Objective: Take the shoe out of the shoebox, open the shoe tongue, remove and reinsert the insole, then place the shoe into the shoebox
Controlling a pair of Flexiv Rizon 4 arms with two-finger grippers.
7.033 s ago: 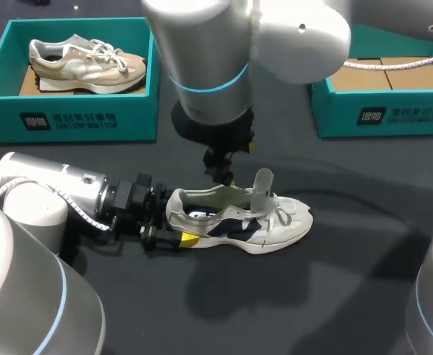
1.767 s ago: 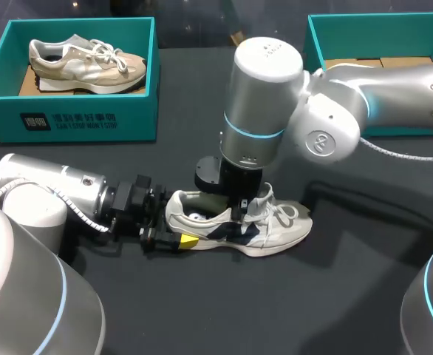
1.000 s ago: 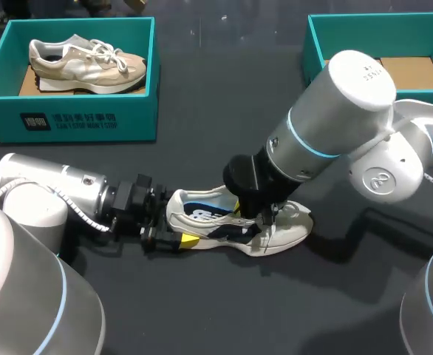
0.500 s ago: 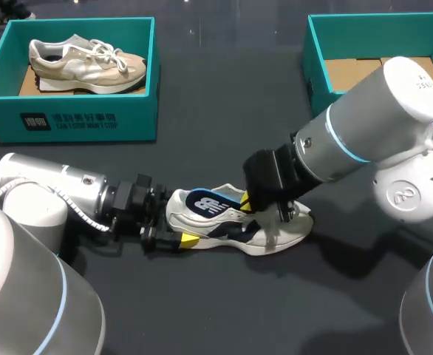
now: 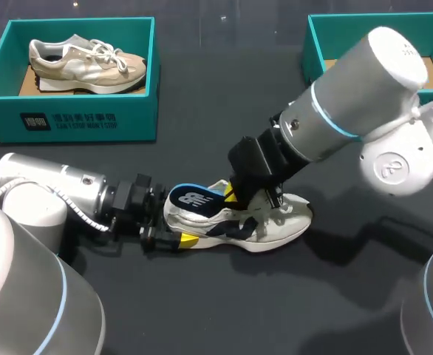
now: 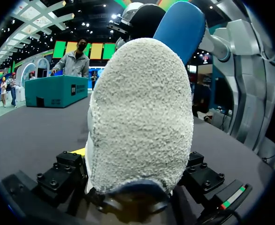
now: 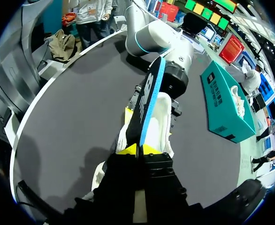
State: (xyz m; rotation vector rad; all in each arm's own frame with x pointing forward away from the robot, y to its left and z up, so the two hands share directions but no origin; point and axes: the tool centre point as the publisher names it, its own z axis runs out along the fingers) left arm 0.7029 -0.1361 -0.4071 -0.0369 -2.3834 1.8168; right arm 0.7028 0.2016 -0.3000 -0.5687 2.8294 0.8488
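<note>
Low in the middle, the white shoe (image 5: 272, 225) lies on the table (image 5: 202, 310). The left gripper (image 5: 171, 224) squeezes its heel. The right gripper (image 5: 233, 196) pinches the blue insole (image 5: 193, 200), half out.

The shoe (image 5: 264, 225) is lying upright at the middle of the desk (image 5: 202, 310), its toe pointing right. The left hand (image 5: 174, 225) is clamping its heel from the left, one finger on either side. The insole (image 5: 194, 200) is standing partly out of the shoe, its rear end raised above the heel. The right hand (image 7: 138, 150) is pinching its forward part from above. The left shoebox (image 5: 69, 118) is sitting at the far left, a second shoe (image 5: 87, 59) lying in it. The right shoebox (image 5: 314, 44) is sitting at the far right.
</note>
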